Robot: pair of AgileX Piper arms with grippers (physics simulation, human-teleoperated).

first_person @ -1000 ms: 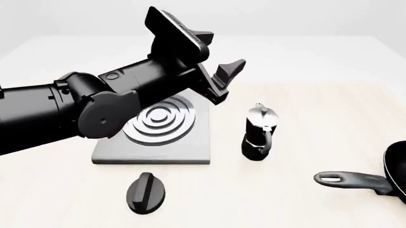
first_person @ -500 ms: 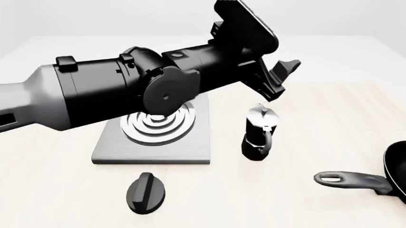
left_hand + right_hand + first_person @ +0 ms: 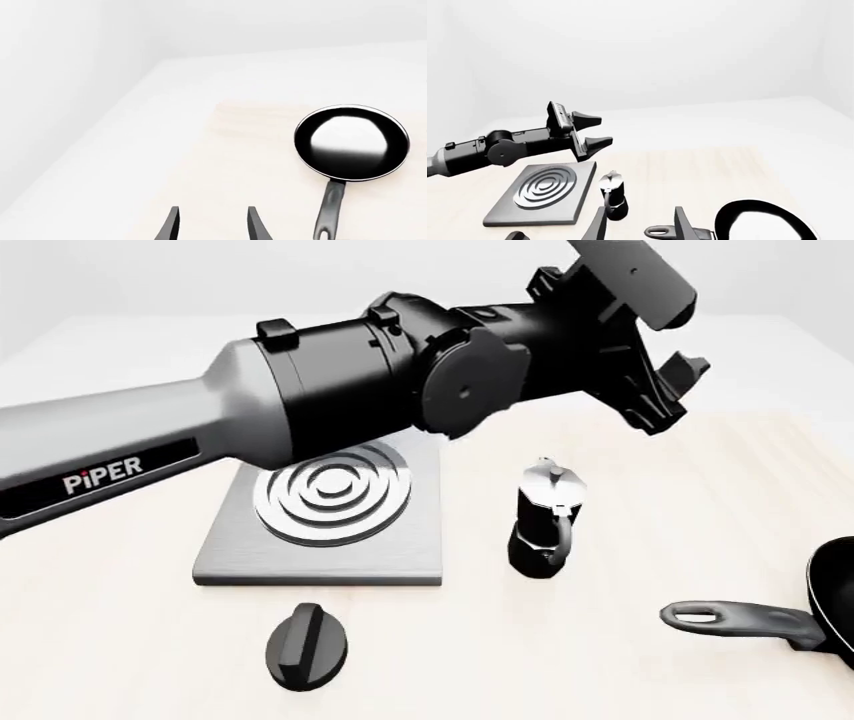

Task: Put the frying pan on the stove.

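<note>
Frying pan [image 3: 830, 610] lies right of the moka pot [image 3: 545, 518], far from the stove [image 3: 330, 510]; rigid, probably heavy, best gripped mid-handle. Left gripper [image 3: 667, 390] and right gripper [image 3: 639, 225] fingers spread, empty

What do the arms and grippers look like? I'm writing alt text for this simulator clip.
The left arm is glossy black with a silver-grey forearm section bearing white "PiPER" lettering, round joint caps and small black clips. The left gripper is black, with two angular wedge-shaped fingers below a flat ribbed block. Of the right gripper, only two slim dark tapering fingers show. No cables are visible.
</note>
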